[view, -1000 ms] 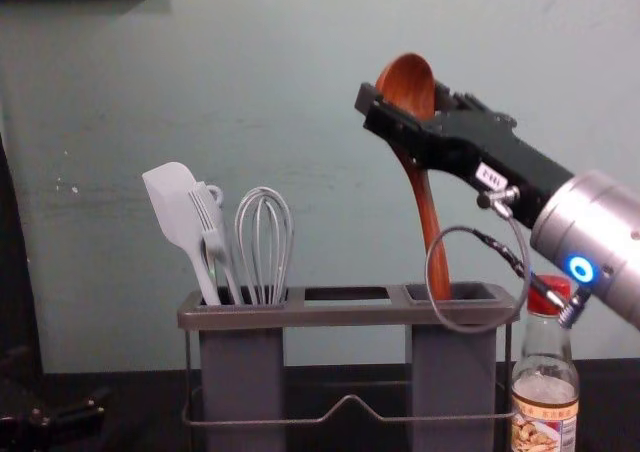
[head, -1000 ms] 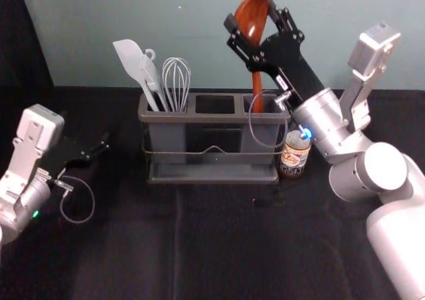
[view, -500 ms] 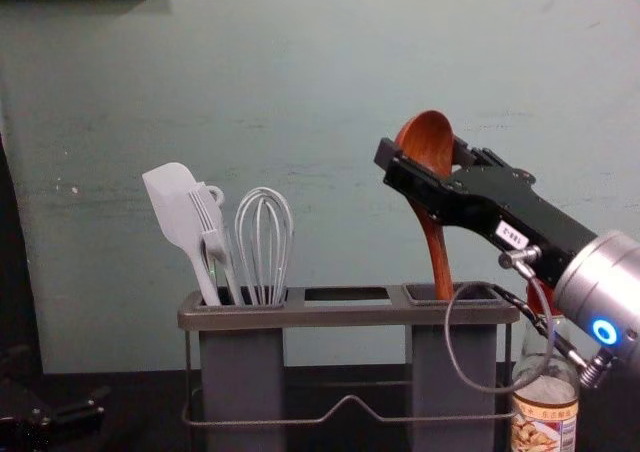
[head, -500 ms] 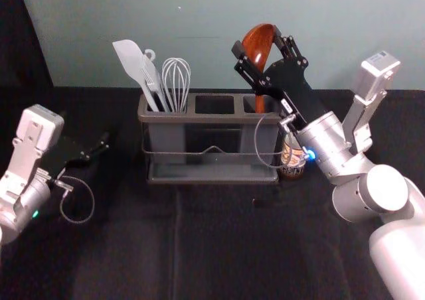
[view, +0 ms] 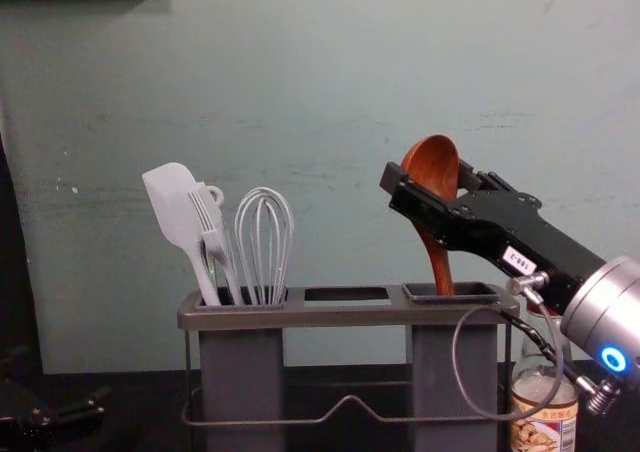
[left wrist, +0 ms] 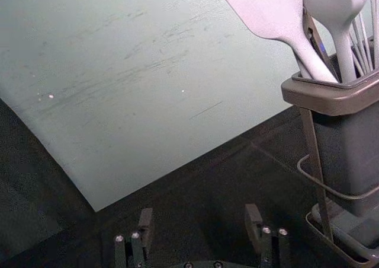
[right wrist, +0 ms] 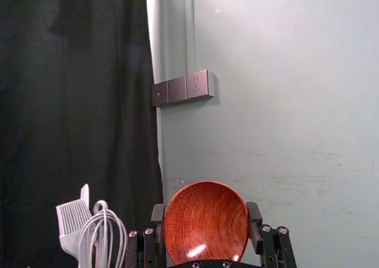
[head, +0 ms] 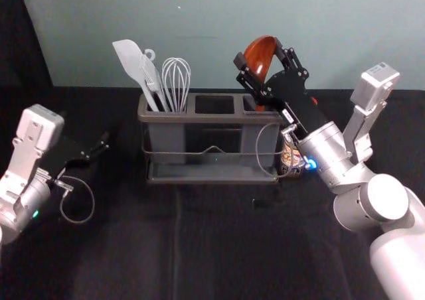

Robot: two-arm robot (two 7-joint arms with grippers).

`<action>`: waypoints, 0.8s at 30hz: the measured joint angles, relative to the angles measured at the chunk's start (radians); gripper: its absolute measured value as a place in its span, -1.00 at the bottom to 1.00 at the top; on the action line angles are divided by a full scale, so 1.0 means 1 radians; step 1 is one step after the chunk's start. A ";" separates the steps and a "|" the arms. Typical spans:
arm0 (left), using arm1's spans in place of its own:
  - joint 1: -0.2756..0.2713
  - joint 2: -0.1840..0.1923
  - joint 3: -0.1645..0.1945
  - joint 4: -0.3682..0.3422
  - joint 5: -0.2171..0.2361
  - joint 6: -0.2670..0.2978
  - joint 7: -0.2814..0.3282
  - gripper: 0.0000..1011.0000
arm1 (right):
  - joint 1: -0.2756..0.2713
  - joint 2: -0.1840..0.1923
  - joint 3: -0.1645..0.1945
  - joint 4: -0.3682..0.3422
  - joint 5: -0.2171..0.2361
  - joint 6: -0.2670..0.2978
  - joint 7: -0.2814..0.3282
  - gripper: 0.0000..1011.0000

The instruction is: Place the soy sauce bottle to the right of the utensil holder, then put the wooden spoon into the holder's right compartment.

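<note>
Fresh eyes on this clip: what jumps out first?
The glossy red-brown spoon, upright between the right gripper's jaws, its handle reaching into the holder's right compartment. Next, the pale spatula and whisk in the left compartment, then the blue light on the right arm.

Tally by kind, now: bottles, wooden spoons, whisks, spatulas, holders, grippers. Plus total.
Soy sauce bottle: 1
Wooden spoon: 1
Whisk: 1
Spatula: 1
Utensil holder: 1
Grippers: 2 (right gripper holds the spoon over the holder's right compartment; left gripper is open, left of the holder)
Total: 7
</note>
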 joint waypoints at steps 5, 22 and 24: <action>0.000 0.000 0.000 0.000 0.000 0.000 0.000 0.98 | -0.004 -0.001 0.001 0.000 0.002 -0.003 0.003 0.66; 0.000 0.000 0.000 0.000 0.000 0.000 0.000 0.98 | -0.015 -0.004 0.010 -0.014 0.001 -0.004 -0.005 0.98; 0.000 0.000 0.000 0.000 0.000 0.000 0.000 0.98 | -0.016 -0.004 0.010 -0.016 0.001 -0.004 -0.005 0.98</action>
